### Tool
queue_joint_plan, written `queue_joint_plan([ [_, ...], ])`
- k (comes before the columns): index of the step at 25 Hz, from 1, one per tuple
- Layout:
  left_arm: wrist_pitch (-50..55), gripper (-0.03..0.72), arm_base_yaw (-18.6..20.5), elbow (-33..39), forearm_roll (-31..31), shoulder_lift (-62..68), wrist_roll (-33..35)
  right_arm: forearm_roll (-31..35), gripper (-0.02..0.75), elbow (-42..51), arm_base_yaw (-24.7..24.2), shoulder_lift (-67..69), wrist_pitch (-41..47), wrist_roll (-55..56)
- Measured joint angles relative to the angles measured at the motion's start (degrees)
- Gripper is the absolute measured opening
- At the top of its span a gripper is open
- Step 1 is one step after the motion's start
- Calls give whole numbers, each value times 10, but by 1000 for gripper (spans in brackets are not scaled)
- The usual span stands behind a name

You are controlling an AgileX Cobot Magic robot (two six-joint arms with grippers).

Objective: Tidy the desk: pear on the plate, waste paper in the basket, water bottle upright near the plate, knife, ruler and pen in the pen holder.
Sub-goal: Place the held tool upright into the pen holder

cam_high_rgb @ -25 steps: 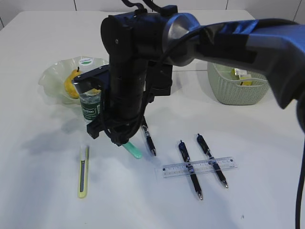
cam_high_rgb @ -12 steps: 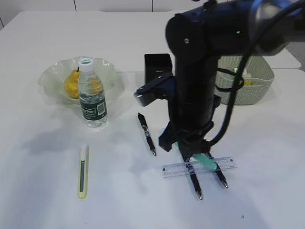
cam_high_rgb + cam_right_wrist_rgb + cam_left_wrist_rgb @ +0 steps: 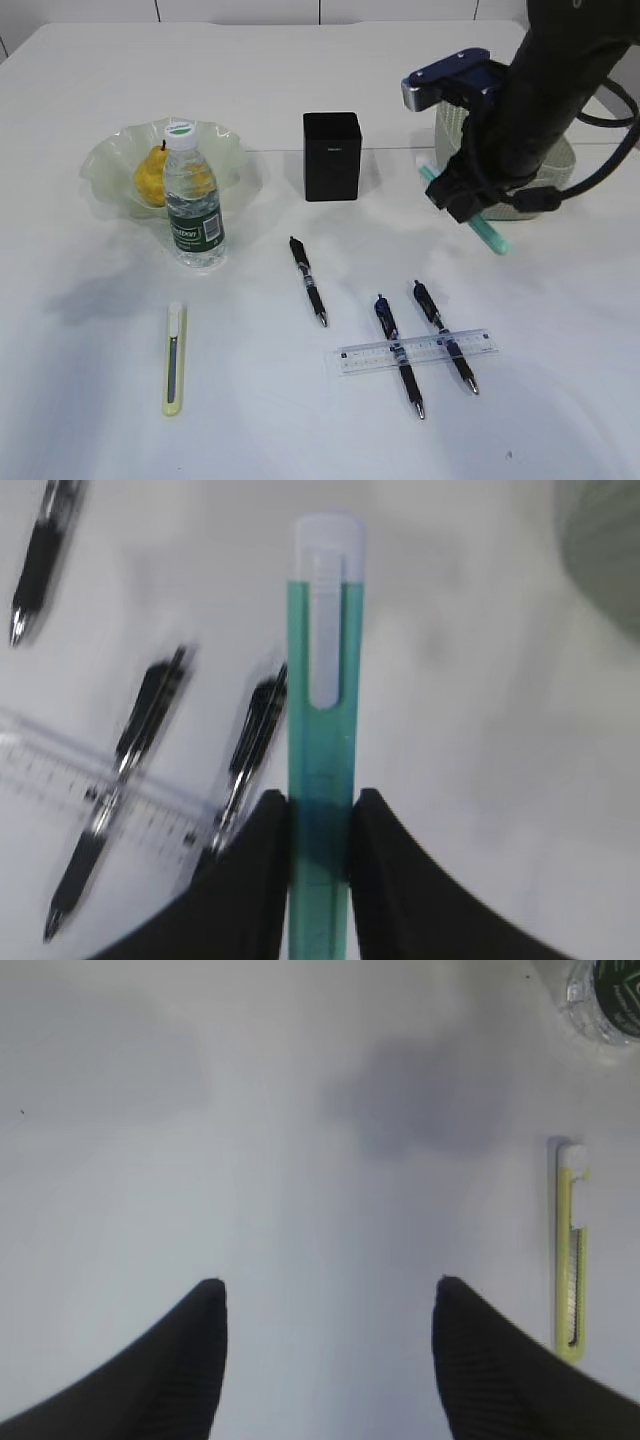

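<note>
The right arm [image 3: 530, 110] covers most of the basket [image 3: 558, 170], so what lies inside cannot be seen, and the water bottle [image 3: 193, 200] hides part of the pear [image 3: 148, 175]. In the left wrist view only a sliver of the bottle shows at the top edge. The pens [image 3: 145, 715] and ruler [image 3: 60, 780] under the right gripper [image 3: 320, 825] are motion-blurred, and the green knife's [image 3: 322, 680] lower end is cut off.

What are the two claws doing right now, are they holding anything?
Left gripper: open, holding nothing, above bare table beside the yellow knife.
Right gripper: closed on a green knife, held in the air near the basket.
</note>
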Motion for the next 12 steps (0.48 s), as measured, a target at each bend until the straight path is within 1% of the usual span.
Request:
queue_joint_plan([
  [9,9,454,0,0,1,0,0,8,141,1,-5,13,-336,-7],
  [12,9,454,0,0,1,0,0,9,141,-4,-5,38,-407,-7],
])
